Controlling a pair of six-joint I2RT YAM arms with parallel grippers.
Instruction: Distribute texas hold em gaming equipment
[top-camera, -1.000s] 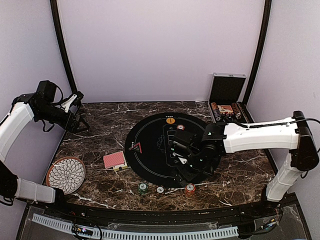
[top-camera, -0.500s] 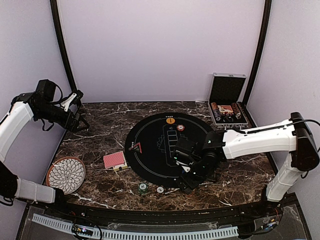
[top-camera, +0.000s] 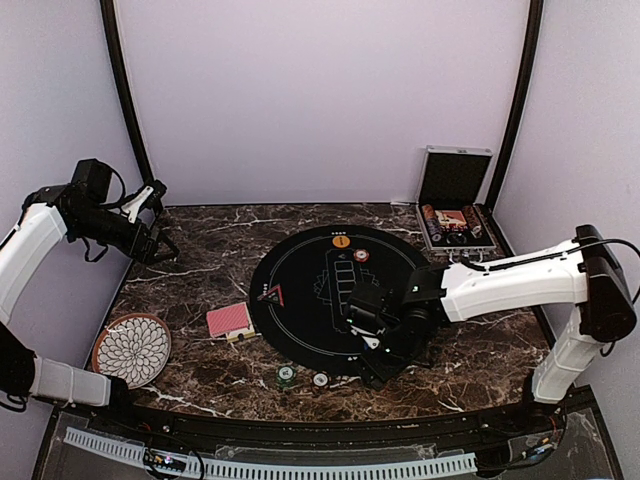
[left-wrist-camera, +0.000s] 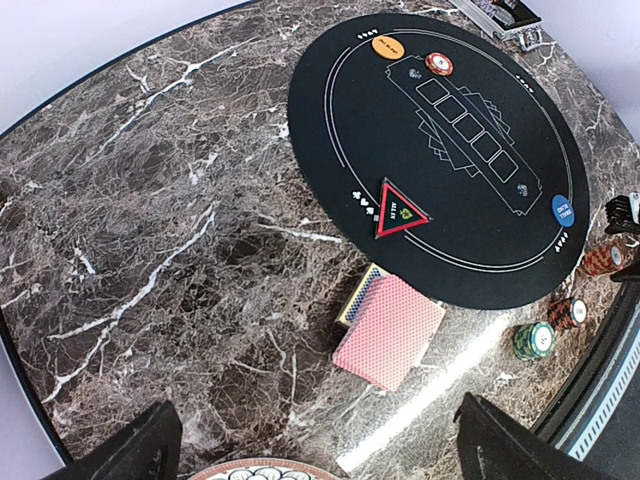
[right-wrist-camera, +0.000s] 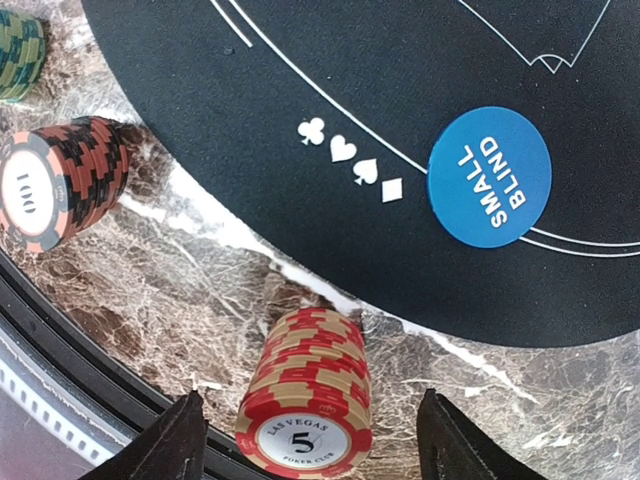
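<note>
My right claw (right-wrist-camera: 318, 440) wide, straddling red chip stack (right-wrist-camera: 305, 395), bottom centre of wrist frame, on marble table (right-wrist-camera: 560, 400) just off black mat (right-wrist-camera: 300, 60). Risk: lower-left finger (right-wrist-camera: 185, 440) nearer, hits first, stack shears, chips roll off edge.

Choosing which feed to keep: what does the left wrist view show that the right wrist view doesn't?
Only the left wrist view: the red cards, the orange disc, the triangle marker and a plate rim. Only the right wrist view: legible print, a 5 on the red stack and 100 on the dark stack. Both: the blue disc, the black mat, the green stack and those two stacks.
</note>
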